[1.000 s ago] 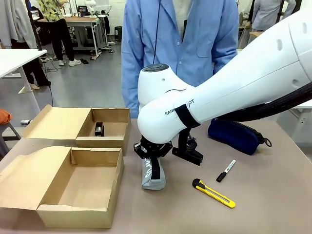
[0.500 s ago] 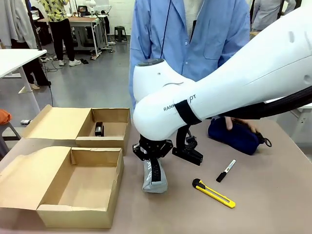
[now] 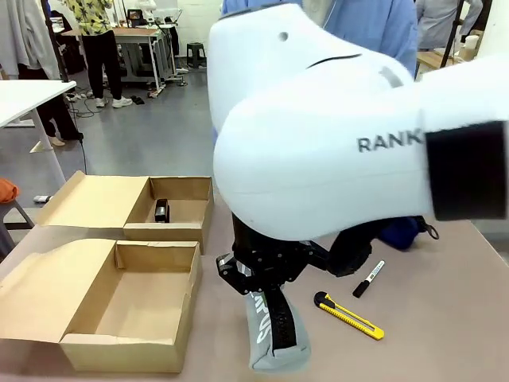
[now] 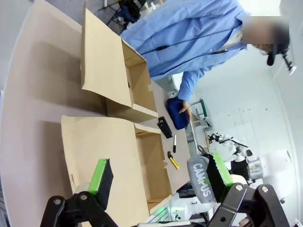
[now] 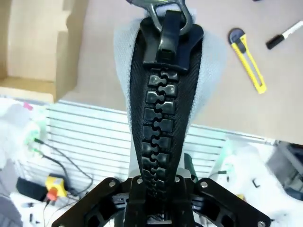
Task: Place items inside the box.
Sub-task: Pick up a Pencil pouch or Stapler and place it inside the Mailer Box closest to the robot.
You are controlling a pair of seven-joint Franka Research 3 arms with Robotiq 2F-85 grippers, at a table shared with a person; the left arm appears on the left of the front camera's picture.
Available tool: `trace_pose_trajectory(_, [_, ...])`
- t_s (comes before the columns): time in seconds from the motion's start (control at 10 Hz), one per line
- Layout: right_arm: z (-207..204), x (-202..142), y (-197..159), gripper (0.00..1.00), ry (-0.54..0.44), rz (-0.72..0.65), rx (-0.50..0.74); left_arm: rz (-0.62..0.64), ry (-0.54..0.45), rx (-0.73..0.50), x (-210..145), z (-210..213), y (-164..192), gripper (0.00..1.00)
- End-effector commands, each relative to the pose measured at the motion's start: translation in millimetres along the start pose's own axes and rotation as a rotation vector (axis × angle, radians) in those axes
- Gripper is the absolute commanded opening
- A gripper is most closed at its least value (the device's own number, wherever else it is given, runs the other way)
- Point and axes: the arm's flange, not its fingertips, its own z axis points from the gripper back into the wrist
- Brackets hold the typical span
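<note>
Front, change: the grey pencil case (image 3: 274, 338) stood on the desk (image 3: 445, 318) a second ago. It now hangs upright below the right arm and nearer the camera, apparently clear of the surface.
Front, meaning: pick looks done, carry comes next. The near box (image 3: 131, 306) sits just left of the case, open, with its visible floor bare. The far box (image 3: 179, 208) already holds a black stapler (image 3: 161, 211).
Front, fingers: the right fingers (image 3: 262, 296) are clenched on the case's upper end.
Front, left behind: utility knife (image 3: 348, 316) and marker (image 3: 368, 278) lie on the desk.
Left wrist, fingers: the left fingers (image 4: 159, 175) are spread wide with nothing between them (idle, high above the boxes).
Left wrist, person: a hand (image 4: 185, 109) rests on the dark blue pouch (image 4: 176, 113).
Right wrist, fingers: clamped tight on the case's black zip, the case pointing down at the desk.
</note>
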Motion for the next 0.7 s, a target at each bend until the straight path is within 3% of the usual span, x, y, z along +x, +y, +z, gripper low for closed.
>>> trace_pose_trajectory(0.0, [-30,44,15,0.0,0.067,-0.023,-0.016,-0.018,-0.014,-0.017,1,-1,-2,1.0])
trace_pose_trajectory(0.1, [0,0,0,0.07,0.0,0.0,0.0,-0.018,-0.014,-0.017,1,-1,-2,1.0])
trace_pose_trajectory(0.3, [-3,16,23,0.07,0.001,-0.081,0.079,-0.018,-0.014,-0.017,1,-1,-2,1.0])
trace_pose_trajectory(0.5, [3,16,35,0.07,0.002,-0.147,0.017,-0.018,-0.014,-0.017,1,-1,-2,1.0])
trace_pose_trajectory(0.6, [1,17,24,0.07,0.016,-0.173,0.034,-0.018,-0.014,-0.017,1,-1,-2,1.0])
